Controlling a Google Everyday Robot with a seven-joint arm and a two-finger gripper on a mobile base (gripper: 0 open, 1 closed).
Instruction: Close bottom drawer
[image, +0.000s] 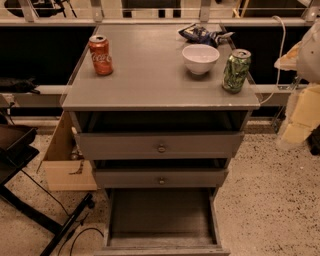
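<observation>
The grey cabinet (160, 95) stands in the middle of the camera view. Its bottom drawer (160, 215) is pulled far out toward me. The long shallow tray looks empty. Its low front panel (160, 251) lies at the lower edge of the view, and its knob is hidden. The top drawer (160, 145) and the middle drawer (160, 177) stick out only a little. My gripper (302, 95) shows as a blurred white and yellowish shape at the right edge. It is level with the cabinet top, off to its right, and well away from the bottom drawer.
On the cabinet top stand a red cola can (101, 55), a white bowl (200, 58), a green can (236, 70) and a chip bag (202, 34). A cardboard box (62, 160) leans at the cabinet's left. Black stand legs (30, 210) and cables cross the speckled floor at left.
</observation>
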